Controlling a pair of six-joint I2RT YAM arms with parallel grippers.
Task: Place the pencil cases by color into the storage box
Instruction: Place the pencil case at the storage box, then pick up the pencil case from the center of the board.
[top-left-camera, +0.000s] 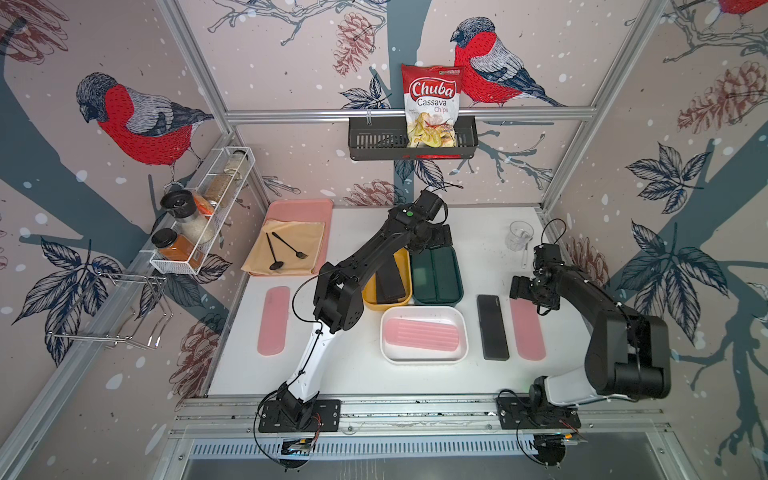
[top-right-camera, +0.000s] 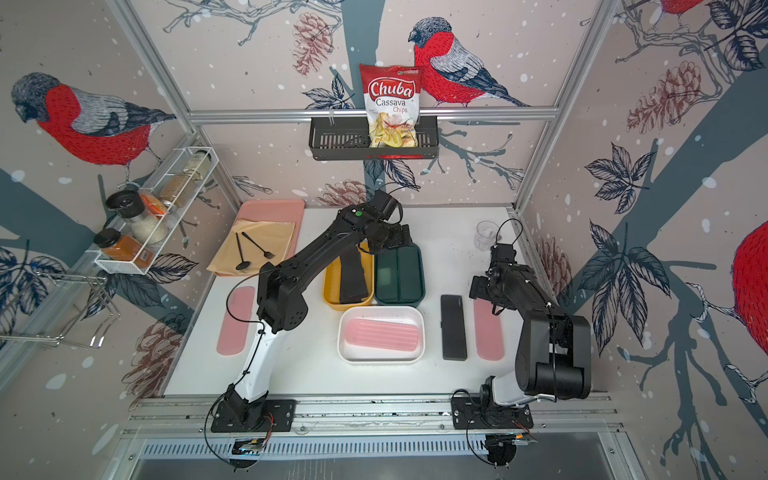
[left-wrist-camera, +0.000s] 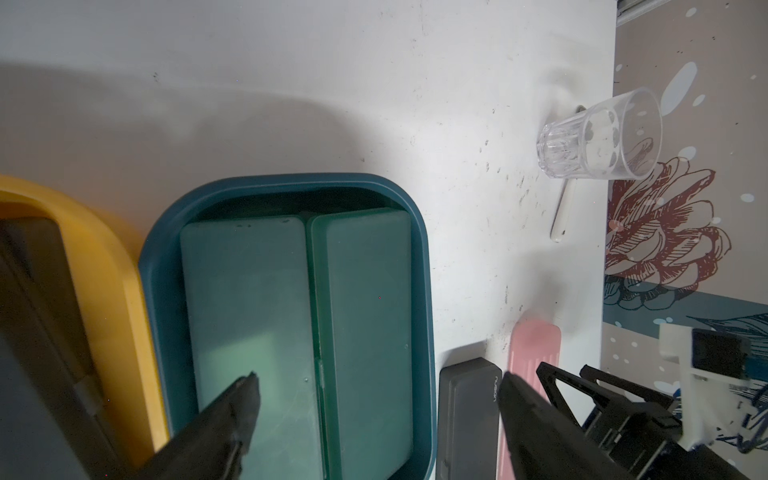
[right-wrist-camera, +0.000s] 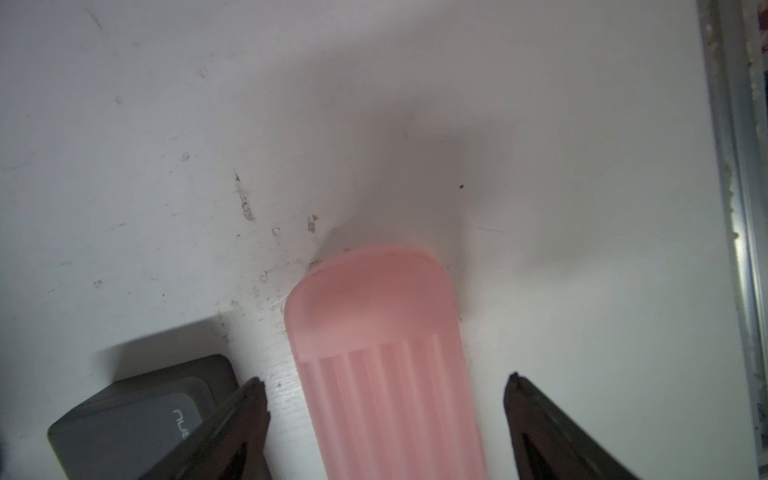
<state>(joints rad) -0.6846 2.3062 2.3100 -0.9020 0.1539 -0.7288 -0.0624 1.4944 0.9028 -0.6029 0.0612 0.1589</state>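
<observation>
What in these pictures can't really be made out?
- Yellow tub: left arm covers part in both top views; count of black cases inside unclear.
- White stick by the glass, left wrist view: too blurred to name.
- Jar labels in the wire rack, top views: too small to read.

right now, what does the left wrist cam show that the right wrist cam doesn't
Only left wrist: the dark green tub holding two green cases, the yellow tub, a clear glass. Both wrists: the right gripper, open above the pink case. Both: that pink case and the black case beside it on the white table.
</observation>
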